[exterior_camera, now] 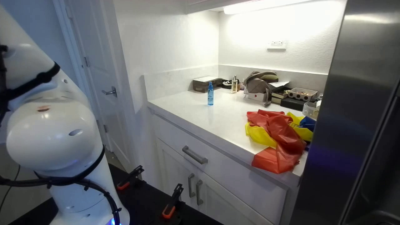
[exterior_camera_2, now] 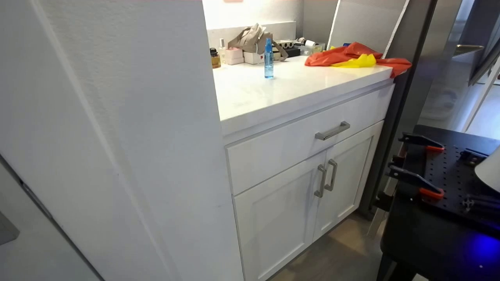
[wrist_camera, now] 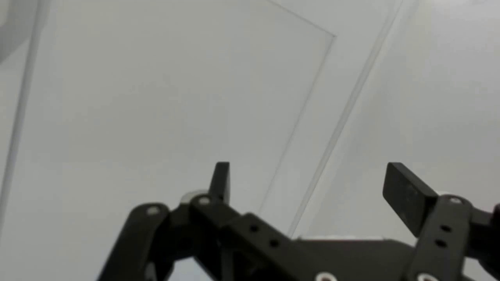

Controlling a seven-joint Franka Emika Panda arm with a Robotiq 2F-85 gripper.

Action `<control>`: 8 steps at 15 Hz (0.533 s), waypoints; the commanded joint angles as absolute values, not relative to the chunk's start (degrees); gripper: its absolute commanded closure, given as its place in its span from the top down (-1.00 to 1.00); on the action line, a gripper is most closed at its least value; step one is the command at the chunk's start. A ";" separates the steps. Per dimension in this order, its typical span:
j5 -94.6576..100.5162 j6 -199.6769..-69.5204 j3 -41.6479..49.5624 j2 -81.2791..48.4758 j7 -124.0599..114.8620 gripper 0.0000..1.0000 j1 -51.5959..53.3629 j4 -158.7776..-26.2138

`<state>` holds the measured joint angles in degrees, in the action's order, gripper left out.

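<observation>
My gripper (wrist_camera: 308, 183) stands open in the wrist view, its two black fingers wide apart and nothing between them. Behind it is a pale panelled surface (wrist_camera: 175, 97) crossed by slanting grooves; which piece of the room this is I cannot tell. Neither exterior view takes in the gripper. A blue spray bottle (exterior_camera: 210, 94) stands upright on the white countertop (exterior_camera: 200, 114), and the same bottle (exterior_camera_2: 268, 60) shows from another angle. At the counter's right end lies a crumpled red and yellow sheet (exterior_camera: 278, 137) with some blue, partly hanging over the front edge.
Along the back of the counter sit a grey-brown bag (exterior_camera: 257, 84), a dark box (exterior_camera: 206, 84) and several small containers. A steel fridge (exterior_camera: 350, 118) borders the right end. Handled white cabinets (exterior_camera_2: 281, 207) are below. Orange-tipped clamps (exterior_camera: 170, 206) grip the black table (exterior_camera: 147, 203) under the arm (exterior_camera: 53, 134).
</observation>
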<state>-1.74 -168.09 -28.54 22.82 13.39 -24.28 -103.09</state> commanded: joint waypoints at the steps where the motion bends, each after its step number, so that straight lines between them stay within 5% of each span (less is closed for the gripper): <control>1: 2.34 -162.46 -18.56 33.06 9.60 1.00 -13.85 -112.09; 8: 11.22 -152.36 -17.15 47.59 -1.04 1.00 -8.33 -122.23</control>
